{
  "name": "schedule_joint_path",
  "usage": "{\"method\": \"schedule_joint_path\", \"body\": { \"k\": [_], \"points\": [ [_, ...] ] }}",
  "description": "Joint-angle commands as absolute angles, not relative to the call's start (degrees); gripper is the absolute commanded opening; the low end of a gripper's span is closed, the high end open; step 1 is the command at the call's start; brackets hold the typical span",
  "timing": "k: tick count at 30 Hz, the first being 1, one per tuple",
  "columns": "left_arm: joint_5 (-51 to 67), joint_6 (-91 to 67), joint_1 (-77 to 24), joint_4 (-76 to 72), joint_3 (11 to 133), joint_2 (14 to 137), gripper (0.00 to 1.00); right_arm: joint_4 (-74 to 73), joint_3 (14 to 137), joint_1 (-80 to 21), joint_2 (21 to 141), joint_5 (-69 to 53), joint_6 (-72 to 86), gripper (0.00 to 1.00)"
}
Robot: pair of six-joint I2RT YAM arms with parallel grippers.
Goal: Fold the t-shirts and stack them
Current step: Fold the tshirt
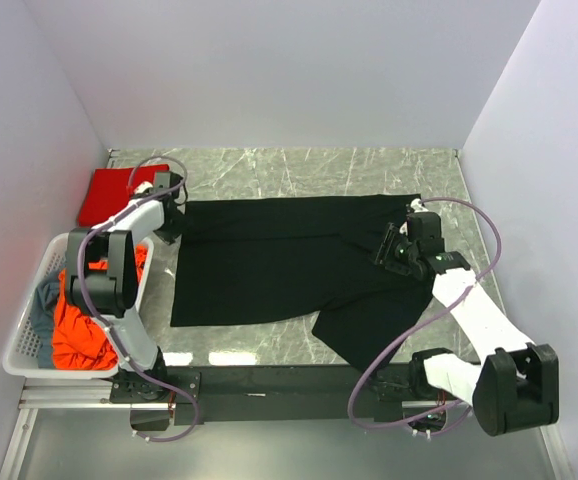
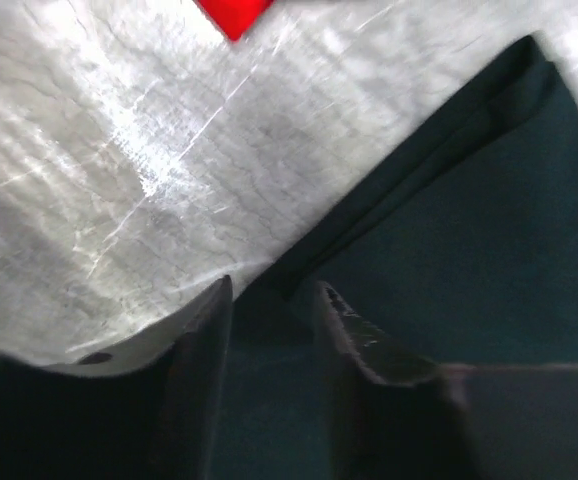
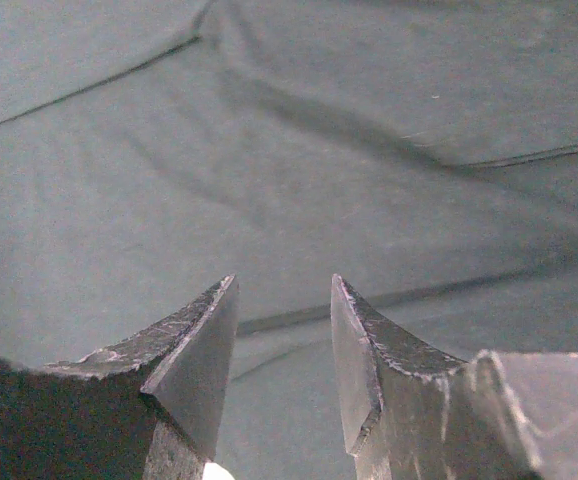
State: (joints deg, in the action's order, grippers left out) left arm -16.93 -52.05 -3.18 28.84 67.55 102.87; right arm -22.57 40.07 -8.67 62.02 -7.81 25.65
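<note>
Black shirt (image 1: 269, 260): partly folded.
Left claw (image 2: 274, 285): parted, over the shirt's edge.
Right claw (image 3: 284, 280): parted, empty, over the shirt.

The partly folded t-shirt (image 1: 269, 265) lies mid-table, basket (image 1: 21, 348) left, folded shirt (image 1: 109, 195) behind basket.

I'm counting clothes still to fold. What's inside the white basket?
The white basket holds a crumpled orange-red t-shirt and a grey-blue t-shirt. The left arm hides part of it, and anything under those shirts is covered.
</note>
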Motion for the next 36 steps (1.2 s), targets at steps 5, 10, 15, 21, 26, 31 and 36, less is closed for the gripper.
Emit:
{"method": "schedule_joint_path", "body": {
  "k": [5, 10, 15, 21, 26, 31, 36],
  "points": [
    [-18.5, -47.1, -4.0, 30.9, 73.5, 94.1, 0.76, -24.0, 45.7, -11.1, 69.2, 1.1, 23.8, 0.49],
    [-19.2, -40.7, -7.4, 30.6, 72.9, 87.1, 0.97, -25.7, 49.7, -12.0, 75.4, 6.1, 23.3, 0.48],
    [-21.0, -35.3, -10.1, 29.6, 67.1, 80.4, 0.97, -25.9, 53.2, -12.0, 80.9, 9.1, 22.7, 0.47],
    [-21.8, -32.6, -13.5, 25.4, 58.9, 76.5, 0.95, -27.2, 57.0, -12.4, 86.7, 11.5, 22.6, 0.47],
    [-20.7, -31.9, -14.4, 23.9, 57.7, 79.1, 0.95, -26.8, 57.8, -12.7, 89.0, 9.8, 22.3, 0.49],
    [-21.3, -31.7, -14.5, 24.3, 59.8, 81.0, 0.95, -26.7, 58.4, -13.3, 92.3, 9.8, 21.9, 0.49],
    [-21.0, -31.6, -14.5, 24.6, 60.0, 81.4, 0.95, -27.6, 59.9, -13.9, 94.7, 11.4, 22.0, 0.49]
  ]
}}
